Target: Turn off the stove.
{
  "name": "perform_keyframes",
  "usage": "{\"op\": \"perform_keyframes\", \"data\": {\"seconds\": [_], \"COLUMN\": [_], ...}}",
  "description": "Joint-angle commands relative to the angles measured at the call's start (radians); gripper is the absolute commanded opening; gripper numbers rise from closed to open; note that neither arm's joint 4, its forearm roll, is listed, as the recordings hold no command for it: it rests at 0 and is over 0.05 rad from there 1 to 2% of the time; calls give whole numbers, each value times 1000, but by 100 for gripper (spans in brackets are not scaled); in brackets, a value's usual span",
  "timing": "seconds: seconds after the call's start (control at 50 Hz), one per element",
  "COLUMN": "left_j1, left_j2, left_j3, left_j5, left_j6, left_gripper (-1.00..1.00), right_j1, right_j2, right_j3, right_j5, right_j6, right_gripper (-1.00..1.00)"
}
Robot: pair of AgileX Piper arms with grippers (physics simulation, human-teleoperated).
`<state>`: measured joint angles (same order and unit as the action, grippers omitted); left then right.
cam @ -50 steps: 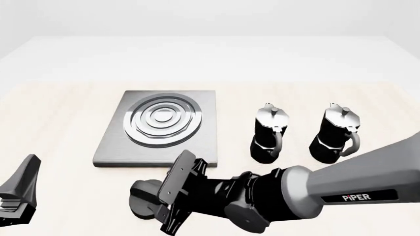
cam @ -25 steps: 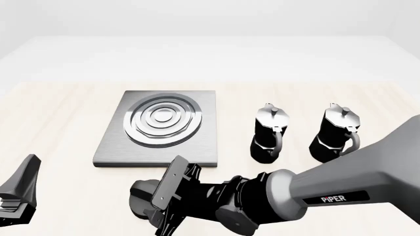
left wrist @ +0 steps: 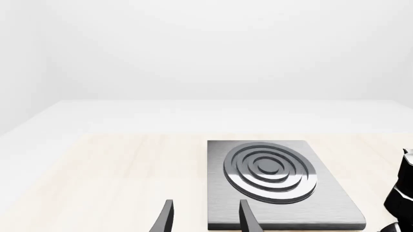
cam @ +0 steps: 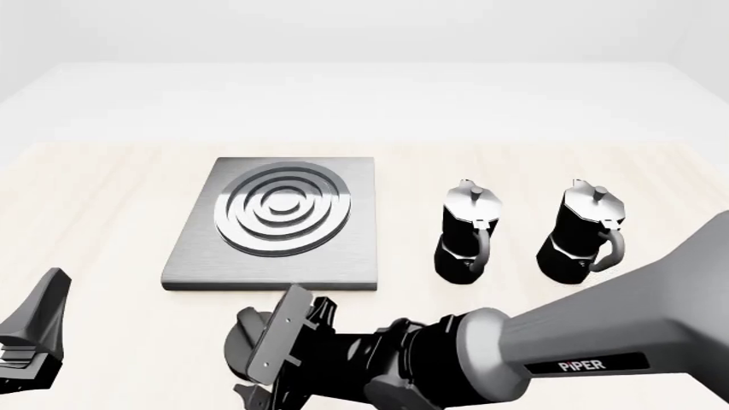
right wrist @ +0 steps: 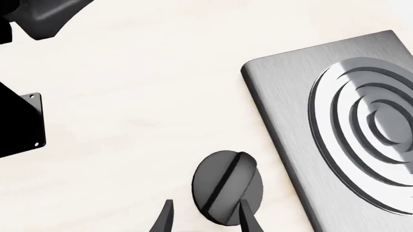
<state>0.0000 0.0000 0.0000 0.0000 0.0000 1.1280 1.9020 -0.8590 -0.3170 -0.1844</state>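
Brushed-steel grey stove point(cam: 273, 224), a flat square plate with raised concentric silver rings, lies on the pale wood tabletop point(cam: 102, 213) left of centre. Its black round knob point(right wrist: 227, 187), with a ridge across the top, sits on the tabletop just beside the plate's near edge, apart from it. Right tool point(right wrist: 203, 217) is low over the knob, fingers spread with the knob between the tips; contact not clear, nothing clamped. Left tool point(left wrist: 205, 217) is released, holding nothing, parked at the near left, well apart from the stove. Two black-and-silver moka pots point(cam: 469, 232) stand upright right of the plate.
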Motion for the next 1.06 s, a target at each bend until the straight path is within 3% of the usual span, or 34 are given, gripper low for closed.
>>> {"op": "perform_keyframes", "data": {"seconds": [0.02,0.46,1.06], "left_j1": [0,0,0], "left_j2": [0,0,0], "left_j3": [0,0,0], "left_j5": [0,0,0], "left_j6": [0,0,0], "left_gripper": [100,100,100], "right_j1": [32,72,57], "right_j2": [-13,-30,-251], "right_j3": [-2,-19,165], "right_j5": [10,33,39], "right_j6": [13,20,48], "right_gripper": [100,100,100]}}
